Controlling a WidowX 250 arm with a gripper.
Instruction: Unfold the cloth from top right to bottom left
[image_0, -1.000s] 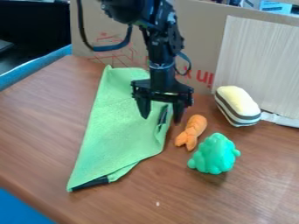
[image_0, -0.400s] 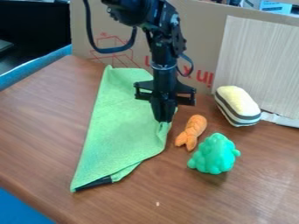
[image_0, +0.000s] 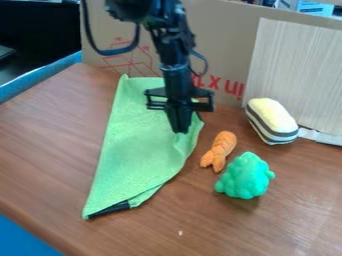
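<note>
The gripper (image_0: 180, 129) points down over the upper right part of the green cloth (image_0: 133, 150), its two fingers closed together on the fabric. Around the fingertips the cloth is pulled into small creases, and its right edge rises a little there. The cloth lies folded as a long, narrow shape, running from the back of the table to a pointed corner at the front left. A dark strip shows under the fold near that corner.
Right of the cloth lies an orange braided toy (image_0: 218, 151), with a green lumpy toy (image_0: 245, 176) in front of it. A yellow, striped soft block (image_0: 271, 121) rests farther back. A cardboard panel (image_0: 227, 45) stands behind the table (image_0: 47, 130).
The gripper's spread fingers have closed on the cloth near its right edge. It has then shifted slightly left, drawing the creased fabric with it. The toys have stayed put.
</note>
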